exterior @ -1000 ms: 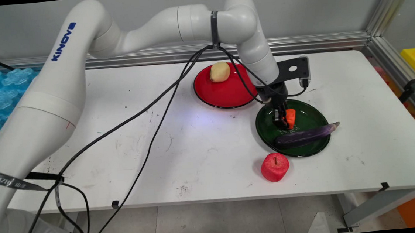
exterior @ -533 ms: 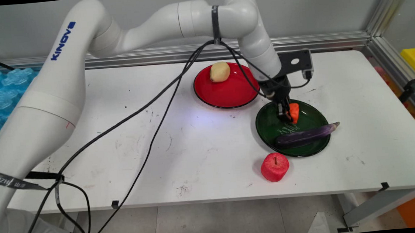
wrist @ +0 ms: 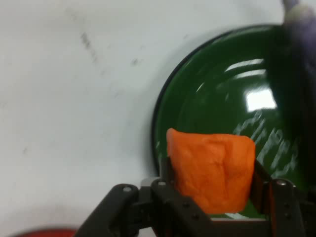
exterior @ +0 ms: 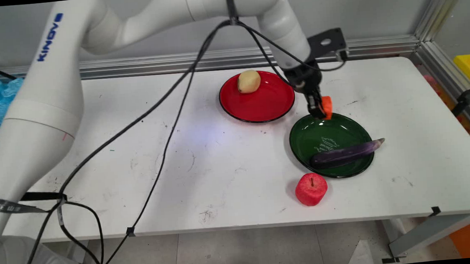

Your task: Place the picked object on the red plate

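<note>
Nearest the camera, a red apple point(exterior: 311, 189) is standing on the white table point(exterior: 221, 171) close to its front edge, just off the rim of a green plate point(exterior: 303, 143) at that plate's 7 o'clock. The green plate is carrying a purple eggplant point(exterior: 348, 153), which is lying lengthwise across the plate's near half, its tip overhanging the rim at 3 o'clock. Above the plate's far rim, at about 12 o'clock, the black gripper point(exterior: 319, 109) is hanging clear of the table with its two fingers clamped on an orange block point(exterior: 326, 105). In the hand view the orange block point(wrist: 212, 170) is sitting squarely between the fingers point(wrist: 165, 173), one pressing each side, its upper part projecting past the fingertips of the gripper point(wrist: 213, 174); beneath it the green plate point(wrist: 207, 94) is showing to the block's 1 o'clock and bare table point(wrist: 74, 98) to its 10 o'clock. A blurred dark shape at the right edge of that view is the eggplant point(wrist: 296, 74). Farther back, at the green plate's 11 o'clock and close to it, a red plate point(exterior: 258, 105) is resting on the table, with a yellowish potato point(exterior: 249, 81) sitting on its far part, near the rim at 11 o'clock.
</note>
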Robot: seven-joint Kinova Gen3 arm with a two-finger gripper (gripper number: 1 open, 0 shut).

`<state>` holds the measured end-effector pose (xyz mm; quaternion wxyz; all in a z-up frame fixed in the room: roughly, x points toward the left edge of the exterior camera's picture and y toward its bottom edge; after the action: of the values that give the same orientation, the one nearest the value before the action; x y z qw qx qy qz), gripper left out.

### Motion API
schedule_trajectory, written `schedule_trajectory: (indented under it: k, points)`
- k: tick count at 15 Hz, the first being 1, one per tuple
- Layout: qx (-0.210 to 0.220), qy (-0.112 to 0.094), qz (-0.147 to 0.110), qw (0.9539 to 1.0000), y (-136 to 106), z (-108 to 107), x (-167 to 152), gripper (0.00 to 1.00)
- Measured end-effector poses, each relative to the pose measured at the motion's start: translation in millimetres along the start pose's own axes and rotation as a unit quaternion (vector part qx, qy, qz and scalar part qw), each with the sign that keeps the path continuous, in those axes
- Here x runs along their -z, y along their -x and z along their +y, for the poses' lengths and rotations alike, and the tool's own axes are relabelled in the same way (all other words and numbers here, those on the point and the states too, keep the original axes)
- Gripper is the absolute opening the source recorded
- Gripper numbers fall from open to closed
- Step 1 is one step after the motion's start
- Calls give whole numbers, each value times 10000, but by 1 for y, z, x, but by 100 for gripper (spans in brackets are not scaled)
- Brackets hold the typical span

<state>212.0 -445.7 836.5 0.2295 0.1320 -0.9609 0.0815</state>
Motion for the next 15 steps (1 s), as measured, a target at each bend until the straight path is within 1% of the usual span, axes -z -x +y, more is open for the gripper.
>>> schedule_trajectory:
  k: [5, 8, 10, 13, 15]
  points:
    - [218, -178, -209, 9994, 23, -10, 26, 0]
    - [384, -313, -374, 9981, 43, -17, 40, 0]
    - [474, -398, -453, 9971, 55, -21, 45, 0]
    - [629, -589, -562, 9947, 77, -32, 50, 0]
    - [691, -678, -595, 9935, 86, -38, 50, 0]
